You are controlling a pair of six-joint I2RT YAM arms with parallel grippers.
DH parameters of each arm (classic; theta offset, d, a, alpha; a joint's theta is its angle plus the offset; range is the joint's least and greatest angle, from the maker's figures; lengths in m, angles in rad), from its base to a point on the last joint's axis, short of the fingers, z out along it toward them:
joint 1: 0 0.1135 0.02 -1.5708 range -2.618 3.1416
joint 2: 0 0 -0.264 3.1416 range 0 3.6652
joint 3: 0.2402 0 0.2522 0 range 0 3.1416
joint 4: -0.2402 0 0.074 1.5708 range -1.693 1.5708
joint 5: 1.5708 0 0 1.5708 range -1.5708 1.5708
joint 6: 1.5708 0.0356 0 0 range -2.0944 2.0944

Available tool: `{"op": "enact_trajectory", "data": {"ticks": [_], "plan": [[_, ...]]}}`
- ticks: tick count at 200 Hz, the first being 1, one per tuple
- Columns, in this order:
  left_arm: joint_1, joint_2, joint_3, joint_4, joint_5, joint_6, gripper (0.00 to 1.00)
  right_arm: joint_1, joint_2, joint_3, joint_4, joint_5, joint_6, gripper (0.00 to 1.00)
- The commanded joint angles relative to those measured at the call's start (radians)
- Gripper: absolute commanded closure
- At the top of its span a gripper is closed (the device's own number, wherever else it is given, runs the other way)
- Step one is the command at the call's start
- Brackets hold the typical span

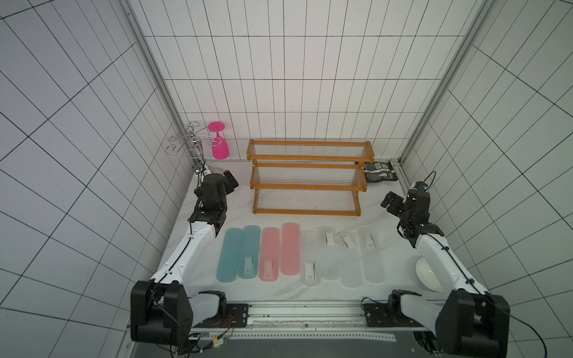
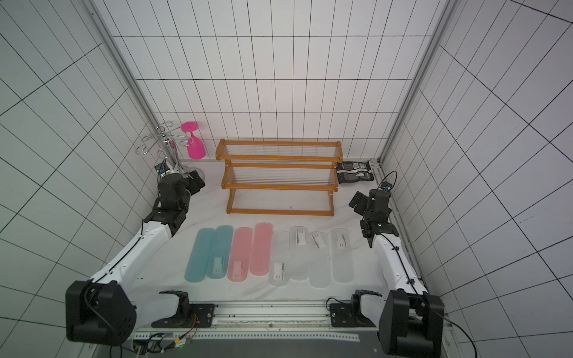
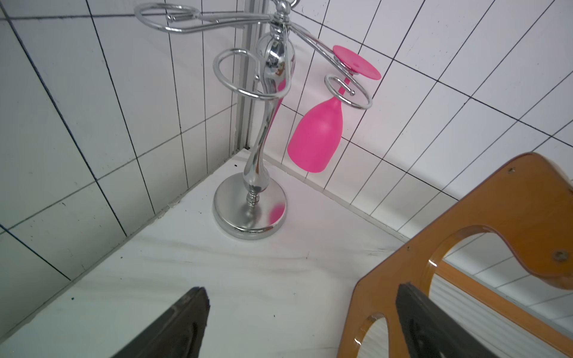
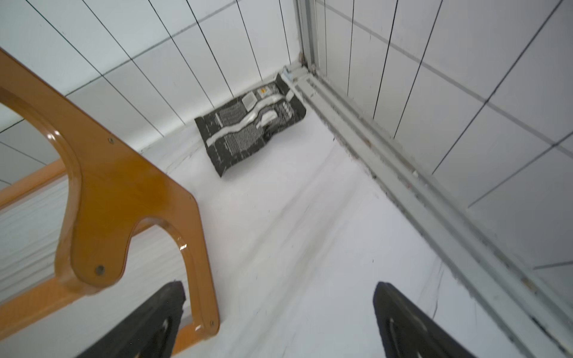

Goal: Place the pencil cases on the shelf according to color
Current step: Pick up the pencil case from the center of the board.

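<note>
1. The shelf (image 1: 307, 186) stands at twelve o'clock against the back wall. All eight cases lie flat on the table (image 1: 279, 293) toward six, side by side, long axes pointing at the shelf.
2. Reading the row from nine to three: two teal cases (image 1: 231, 254), two pink cases (image 1: 270, 254), four clear cases (image 1: 328, 257). A bare strip of table separates the row from the shelf.
3. The left gripper (image 3: 302, 289) is up at ten o'clock with its jaws spread wide, holding nothing, between the stand (image 3: 266, 93) and the shelf's left end.
4. The stand fills the eleven o'clock corner, and a pink glass (image 3: 316, 136) hangs upside down from it.
5. The right gripper (image 4: 279, 285) is at two o'clock, wide open and empty, just off the shelf's right end. A black packet (image 4: 248, 127) lies in the corner beyond.
6. The bowl (image 1: 429, 276) sits at four o'clock, partly under the right arm.
</note>
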Motion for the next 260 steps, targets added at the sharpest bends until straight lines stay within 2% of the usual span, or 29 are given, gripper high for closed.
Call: {"op": "enact_trajectory", "data": {"ticks": [1,20,42,62,78,108,159,202,260], "plan": [[-0.026,-0.008,0.042,-0.23,0.195,-0.069,0.02,0.032,-0.074,-0.013,-0.322,-0.058,0.106,0.01],[-0.054,-0.013,0.101,-0.35,0.257,-0.038,0.02,0.082,-0.129,0.014,-0.451,-0.056,0.138,0.01],[-0.071,-0.038,0.115,-0.431,0.294,-0.028,0.02,0.205,-0.146,0.031,-0.557,-0.021,0.179,0.0],[-0.072,-0.081,0.09,-0.434,0.317,-0.058,0.02,0.329,-0.123,0.05,-0.636,0.046,0.203,0.0],[-0.074,-0.115,0.073,-0.426,0.357,-0.097,0.02,0.377,-0.092,0.078,-0.727,0.105,0.249,0.0],[-0.089,-0.141,0.042,-0.4,0.438,-0.138,0.02,0.435,-0.092,0.026,-0.73,0.077,0.314,0.01],[-0.096,-0.134,0.032,-0.399,0.42,-0.094,0.02,0.469,-0.072,-0.026,-0.763,0.044,0.363,0.0],[-0.097,-0.143,0.031,-0.395,0.419,-0.069,0.02,0.472,-0.045,-0.047,-0.786,0.075,0.376,0.0],[-0.098,-0.135,0.0,-0.364,0.44,-0.078,0.02,0.469,0.091,-0.068,-0.709,0.033,0.362,0.01]]}}
